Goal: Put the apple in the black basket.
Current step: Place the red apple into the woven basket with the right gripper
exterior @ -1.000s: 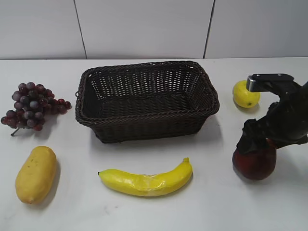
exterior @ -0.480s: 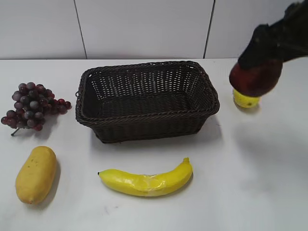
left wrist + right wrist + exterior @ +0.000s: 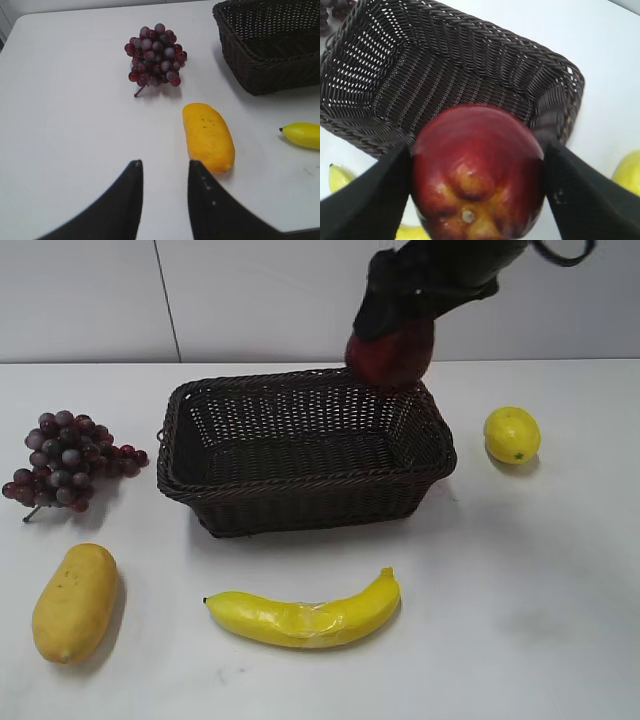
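My right gripper [image 3: 392, 335] is shut on the dark red apple [image 3: 392, 358] and holds it in the air over the far right corner of the black basket [image 3: 300, 502]. In the right wrist view the apple [image 3: 477, 170] fills the space between the two jaws [image 3: 477, 172], with the basket [image 3: 445, 75] open and empty below it. My left gripper [image 3: 164, 167] is open and empty above the bare table, near the end of a yellow-orange mango [image 3: 208, 136]. The basket's corner also shows in the left wrist view [image 3: 270, 45].
A bunch of dark grapes [image 3: 65, 458] lies left of the basket, the mango [image 3: 75, 602] at the front left, a banana [image 3: 305, 618] in front of the basket, and a yellow lemon [image 3: 512, 434] to its right. A white wall stands behind the table.
My right gripper lifted the apple from the table at the front right, raised it past the lemon, and carried it left to above the basket's far right corner.
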